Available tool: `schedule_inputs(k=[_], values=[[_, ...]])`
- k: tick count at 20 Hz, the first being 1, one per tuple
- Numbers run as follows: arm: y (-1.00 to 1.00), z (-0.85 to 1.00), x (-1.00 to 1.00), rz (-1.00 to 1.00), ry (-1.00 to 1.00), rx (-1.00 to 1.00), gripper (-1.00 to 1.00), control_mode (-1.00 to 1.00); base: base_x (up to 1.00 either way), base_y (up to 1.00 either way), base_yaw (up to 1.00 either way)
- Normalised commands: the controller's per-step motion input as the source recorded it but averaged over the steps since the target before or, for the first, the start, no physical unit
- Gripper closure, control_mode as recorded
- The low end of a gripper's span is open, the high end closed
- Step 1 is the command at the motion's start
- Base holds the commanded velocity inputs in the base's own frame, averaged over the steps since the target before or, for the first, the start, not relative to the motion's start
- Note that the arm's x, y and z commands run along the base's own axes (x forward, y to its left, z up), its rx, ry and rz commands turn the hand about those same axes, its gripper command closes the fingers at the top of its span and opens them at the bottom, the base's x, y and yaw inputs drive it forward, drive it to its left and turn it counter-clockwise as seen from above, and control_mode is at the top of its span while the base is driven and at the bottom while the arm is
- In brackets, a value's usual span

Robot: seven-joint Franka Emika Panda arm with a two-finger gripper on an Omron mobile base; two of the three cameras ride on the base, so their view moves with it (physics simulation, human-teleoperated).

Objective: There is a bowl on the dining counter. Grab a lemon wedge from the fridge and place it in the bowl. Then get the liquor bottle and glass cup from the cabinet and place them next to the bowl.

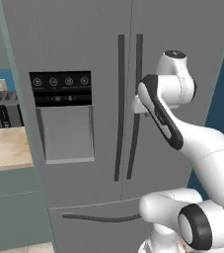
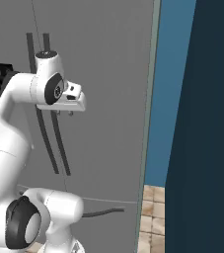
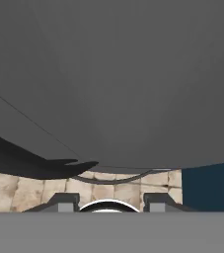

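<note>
The fridge [image 1: 84, 44] is a tall grey steel unit and both of its doors are closed. Two dark vertical handles [image 1: 119, 108] run down its middle, seen again in the right base view as handles [image 2: 59, 148]. My gripper [image 2: 64, 113] hangs just in front of the right door, close beside the right handle [image 1: 135, 138], with its fingers pointing down. In the hand view the gripper [image 3: 109, 201] is open, with nothing between its tips, and it looks down along the door [image 3: 113, 74]. The bowl, lemon wedge, liquor bottle, glass cup, cabinet and dining counter are out of view.
A black dispenser panel [image 1: 61, 89] sits on the left door. A curved drawer handle [image 1: 98, 218] crosses the fridge bottom. A toaster [image 1: 5, 108] stands on a wooden worktop [image 1: 5, 148] at the left. A dark blue wall [image 2: 207, 123] stands right of the fridge, above tiled floor [image 2: 153, 217].
</note>
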Motion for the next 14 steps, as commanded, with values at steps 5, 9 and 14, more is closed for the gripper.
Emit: schedule_inputs(k=[5,9,14], values=[[0.00,0.00,0.00,0.00,0.00,0.00,-1.00,1.00,-0.03,0.07,0.00],[0.00,0.00,0.00,0.00,0.00,0.00,-1.00,1.00,-0.46,0.29,0.00],[0.00,0.00,0.00,0.00,0.00,0.00,-1.00,1.00,-0.53,0.45,0.03]])
